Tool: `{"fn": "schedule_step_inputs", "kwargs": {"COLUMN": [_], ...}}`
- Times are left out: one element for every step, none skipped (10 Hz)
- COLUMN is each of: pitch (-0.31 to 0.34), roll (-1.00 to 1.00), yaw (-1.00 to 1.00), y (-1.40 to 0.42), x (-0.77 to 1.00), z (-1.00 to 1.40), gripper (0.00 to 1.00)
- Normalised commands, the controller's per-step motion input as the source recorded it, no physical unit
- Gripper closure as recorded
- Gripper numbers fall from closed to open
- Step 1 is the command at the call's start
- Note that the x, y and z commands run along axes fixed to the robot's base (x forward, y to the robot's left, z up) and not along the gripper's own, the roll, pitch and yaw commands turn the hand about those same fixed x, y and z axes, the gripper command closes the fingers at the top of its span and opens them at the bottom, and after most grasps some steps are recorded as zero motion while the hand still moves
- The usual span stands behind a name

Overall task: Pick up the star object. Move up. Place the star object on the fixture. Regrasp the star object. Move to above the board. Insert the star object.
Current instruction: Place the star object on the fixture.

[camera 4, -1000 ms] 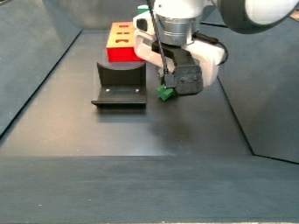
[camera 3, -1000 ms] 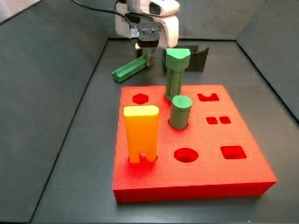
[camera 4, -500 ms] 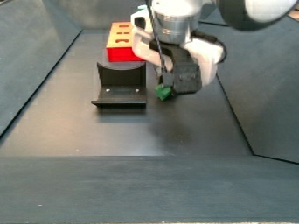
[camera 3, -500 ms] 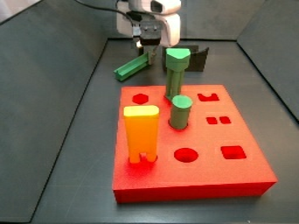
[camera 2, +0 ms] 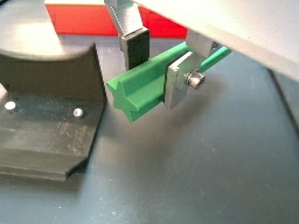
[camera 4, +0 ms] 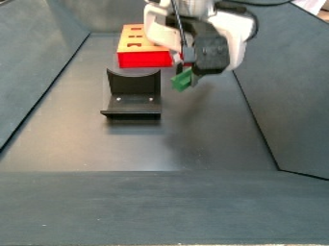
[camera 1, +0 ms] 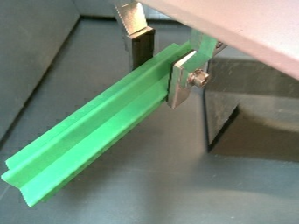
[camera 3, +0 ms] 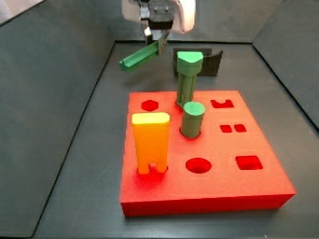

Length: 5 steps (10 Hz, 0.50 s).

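Note:
The star object (camera 3: 140, 58), a long green ridged bar, hangs tilted above the floor, left of the fixture (camera 3: 214, 63). My gripper (camera 3: 155, 39) is shut on it near its upper end. In both wrist views the bar (camera 1: 105, 122) (camera 2: 135, 91) sits between the dark pad and the silver finger plate (camera 1: 180, 80). The gripper (camera 2: 156, 66) is beside the fixture (camera 2: 45, 105), with the red board (camera 2: 82, 17) beyond. In a side view the star object's end (camera 4: 184, 79) hangs right of the fixture (camera 4: 133, 92).
On the red board (camera 3: 249, 182) stand a tall green hexagon-topped peg (camera 3: 187, 77), a shorter green cylinder (camera 3: 193, 119) and an orange-yellow block (camera 3: 151, 142). Dark walls (camera 3: 62, 84) enclose the floor on both sides.
The gripper has risen with the star object in it. The bar has left the floor and now hangs in the air.

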Motion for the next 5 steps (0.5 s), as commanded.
{"fn": "schedule_step_inputs", "kwargs": {"pitch": [-0.004, 0.006, 0.013, 0.020, 0.022], "roll": [-0.01, -0.04, -0.08, -0.10, -0.11], "yaw": [-0.01, 0.00, 0.01, 0.01, 0.00], "y": [0.00, 0.00, 0.00, 0.00, 0.00], "x": [0.00, -0.01, -0.02, -0.02, -0.03], "z": [1.00, 1.00, 1.00, 1.00, 1.00], "gripper": [1.00, 1.00, 1.00, 1.00, 1.00]}}
